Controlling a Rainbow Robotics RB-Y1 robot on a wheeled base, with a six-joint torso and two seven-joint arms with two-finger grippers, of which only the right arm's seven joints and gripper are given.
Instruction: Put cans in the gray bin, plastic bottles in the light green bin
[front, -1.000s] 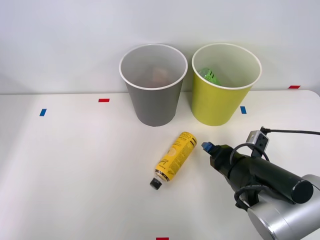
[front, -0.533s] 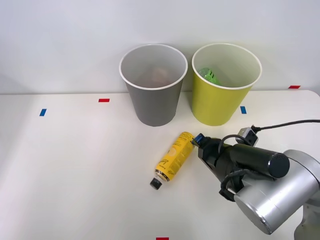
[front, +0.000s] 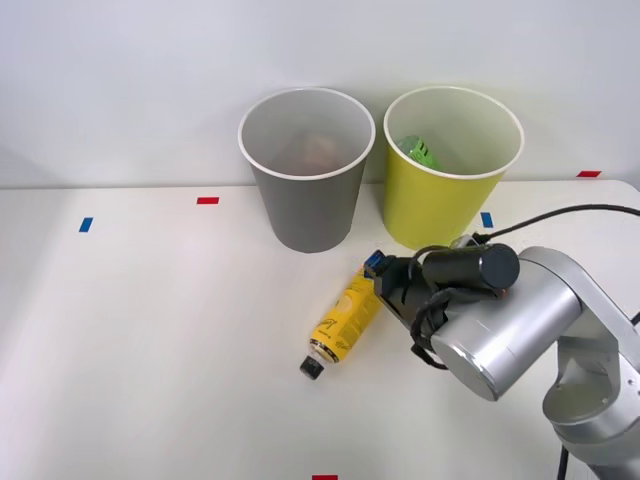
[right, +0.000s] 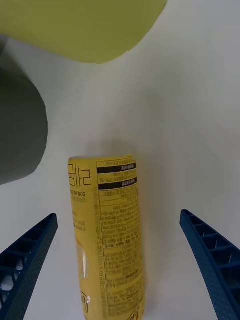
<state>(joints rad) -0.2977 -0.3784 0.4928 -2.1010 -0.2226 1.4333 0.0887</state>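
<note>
Now the right gripper (front: 378, 270) had moved in from the right to the base end of the slim yellow plastic bottle with a black cap (front: 342, 313), which lay on the white table (front: 150, 330) just before the round gray bin (front: 305, 190) and the round lime-green bin (front: 445, 200). Its blue ribbed fingers (right: 30, 260) stood spread on both sides of the bottle, not touching, so a grasp seemed next. The label's dark print was too small for me to read, apart from what looked like "500"

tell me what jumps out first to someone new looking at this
The yellow bottle lying on its side on the white table, with the right gripper open and a blue ribbed finger on each side of it. Behind it stand the gray bin and, to its right, the light green bin.
</note>
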